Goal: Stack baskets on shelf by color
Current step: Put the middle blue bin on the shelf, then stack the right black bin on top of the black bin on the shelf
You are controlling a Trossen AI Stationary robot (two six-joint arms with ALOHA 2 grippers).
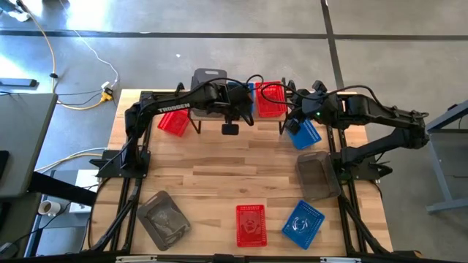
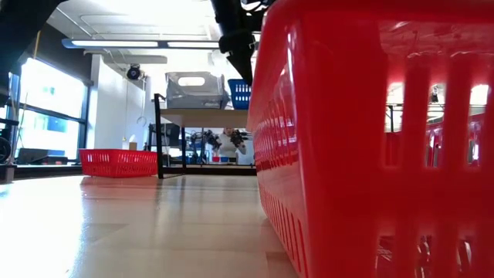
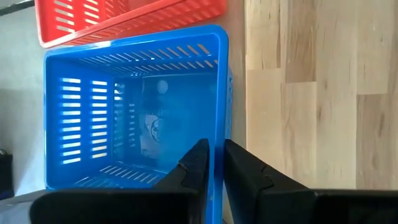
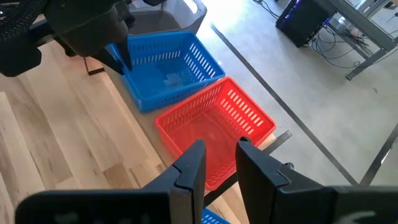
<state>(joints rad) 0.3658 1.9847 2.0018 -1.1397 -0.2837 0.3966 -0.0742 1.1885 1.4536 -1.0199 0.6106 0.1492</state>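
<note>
The left hand (image 3: 213,163) pinches the wall of the blue basket (image 3: 134,112) on the shelf (image 1: 241,120) beside the red basket (image 4: 214,130), so it should open fully and lift straight up without dragging it; right hand (image 4: 217,158) hovers, slightly parted, empty.
</note>
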